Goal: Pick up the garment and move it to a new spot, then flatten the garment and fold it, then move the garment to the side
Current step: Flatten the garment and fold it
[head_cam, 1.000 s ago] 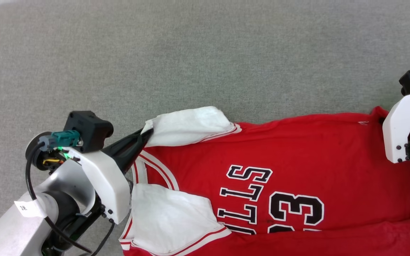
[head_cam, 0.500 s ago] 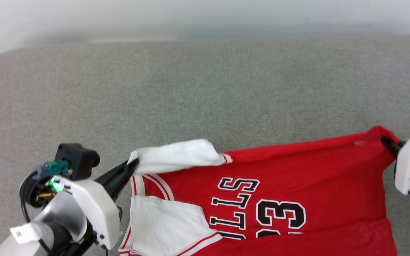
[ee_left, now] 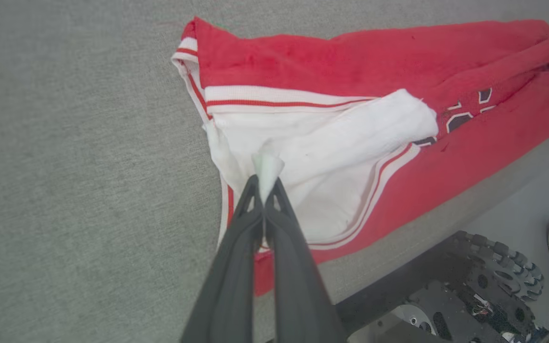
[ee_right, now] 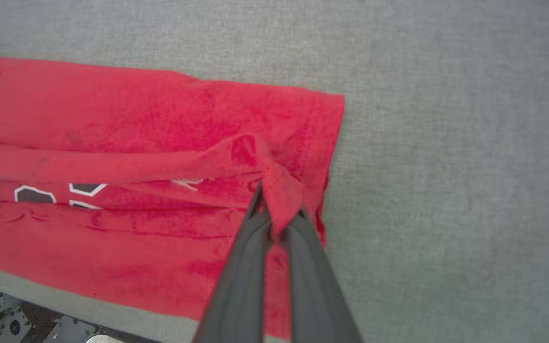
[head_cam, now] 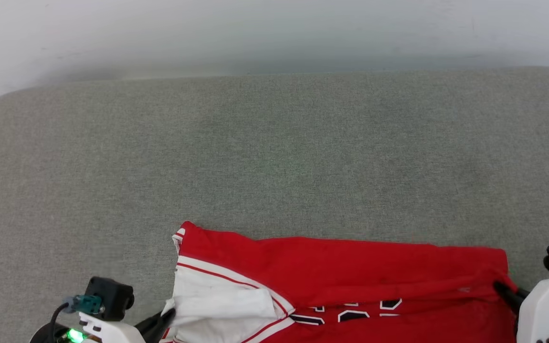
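The garment (head_cam: 331, 267) lies along the near edge of the grey-covered desk (head_cam: 274, 157), doubled over lengthwise, with a red fold uppermost and only slivers of the black lettering (head_cam: 346, 312) showing beneath it. In the left wrist view its lowest strip runs right up to the desk's edge, past which the robot's dark wheeled base (ee_left: 470, 295) shows. The left fingers (ee_left: 234, 267) are closed on a pinch of the white sleeve (ee_left: 341, 143) at the collar end. The right fingers (ee_right: 241, 276) are closed on a bunched red corner at the hem end, and the cloth is drawn into a ridge between the two grips. Beyond the garment the desk runs open and bare to its far edge under the pale wall (head_cam: 255, 33), and its far left corner is rounded. Half a second ago the far long edge was held farther out and "BULLS" and 23 lay mostly exposed. Now that edge has been carried back over the front, covering most of the print, and the sleeve rests on the other sleeve. The head camera has also tipped up, taking in more wall.
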### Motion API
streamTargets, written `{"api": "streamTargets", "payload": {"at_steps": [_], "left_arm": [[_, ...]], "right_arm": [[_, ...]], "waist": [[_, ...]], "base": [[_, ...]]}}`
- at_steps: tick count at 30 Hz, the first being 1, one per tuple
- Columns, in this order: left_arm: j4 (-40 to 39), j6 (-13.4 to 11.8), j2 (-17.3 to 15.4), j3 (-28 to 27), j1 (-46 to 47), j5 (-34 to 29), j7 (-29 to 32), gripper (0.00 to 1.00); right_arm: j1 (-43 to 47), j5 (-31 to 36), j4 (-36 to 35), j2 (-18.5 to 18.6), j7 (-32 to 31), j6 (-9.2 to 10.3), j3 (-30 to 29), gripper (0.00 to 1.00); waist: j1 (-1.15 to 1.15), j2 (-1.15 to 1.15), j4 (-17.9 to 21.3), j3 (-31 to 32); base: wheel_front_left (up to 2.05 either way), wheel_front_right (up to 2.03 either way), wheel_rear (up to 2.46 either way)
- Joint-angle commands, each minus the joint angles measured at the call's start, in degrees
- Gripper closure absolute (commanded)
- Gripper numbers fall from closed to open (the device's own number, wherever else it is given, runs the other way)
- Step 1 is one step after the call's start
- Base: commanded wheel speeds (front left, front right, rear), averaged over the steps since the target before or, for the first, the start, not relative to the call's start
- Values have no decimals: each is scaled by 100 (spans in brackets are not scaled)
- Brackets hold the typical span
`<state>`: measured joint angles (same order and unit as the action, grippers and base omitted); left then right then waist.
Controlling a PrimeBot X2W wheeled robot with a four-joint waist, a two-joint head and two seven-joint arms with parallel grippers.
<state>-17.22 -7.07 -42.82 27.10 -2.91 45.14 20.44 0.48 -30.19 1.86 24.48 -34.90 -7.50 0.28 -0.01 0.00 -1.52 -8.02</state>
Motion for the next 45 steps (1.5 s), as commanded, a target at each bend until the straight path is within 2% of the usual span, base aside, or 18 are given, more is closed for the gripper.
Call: {"api": "streamTargets", "payload": {"at_steps": [1,7,11,14,15,16,21,26,35,37,39,41,45], "left_arm": [[124,42,1,67,-112,25,-7,100],[597,208,132,334,-32,-120,-50,100],[1074,374,321,517,86,-180,-113,100],[1314,448,380,561,159,-262,-238,100],[1385,432,403,563,177,-293,-295,96],[1557,424,480,587,179,-366,-457,0],[1660,402,592,470,148,-363,-839,0],[1563,320,704,244,223,-549,-1577,0],[1572,-88,1180,-371,124,-887,-3355,0],[1547,-145,1330,-549,112,-1019,-3505,0],[1530,-203,1381,-604,96,-1442,-3559,0],[1323,-188,1754,-837,20,-1622,-3566,0],[1186,-98,2123,-1282,-261,-2182,-3571,0]], "right_arm": [[163,10,-69,33,-8,3,120,100],[281,119,21,272,144,3,498,100],[189,311,293,552,445,3,923,100],[113,274,486,609,600,3,1073,100],[103,204,567,590,590,4,1088,100],[62,61,652,537,636,3,1107,0],[28,-224,522,503,720,4,912,0],[82,-354,265,433,705,3,652,0],[475,-343,-103,-179,410,3,-269,0],[578,-231,-138,-343,340,3,-497,0],[677,-145,-140,-533,268,3,-702,0],[763,-96,-131,-727,224,3,-901,0],[872,-32,-85,-1037,169,3,-1192,0]], "waist": [[1,0,11,-34],[1,0,-3,-152],[1,0,-26,-215],[1,0,-34,-220],[1,0,-32,-216],[1,0,-24,-179],[1,0,-18,2],[1,0,29,257],[1,0,65,519],[1,0,50,518],[1,0,33,515],[1,0,10,512],[1,0,-33,509]], "base": [[0,0,0],[0,0,0],[0,0,0],[0,0,0],[0,0,0],[0,0,0],[0,0,0],[0,0,0],[0,0,0],[0,0,0],[0,0,0],[0,0,0],[0,0,0]]}}
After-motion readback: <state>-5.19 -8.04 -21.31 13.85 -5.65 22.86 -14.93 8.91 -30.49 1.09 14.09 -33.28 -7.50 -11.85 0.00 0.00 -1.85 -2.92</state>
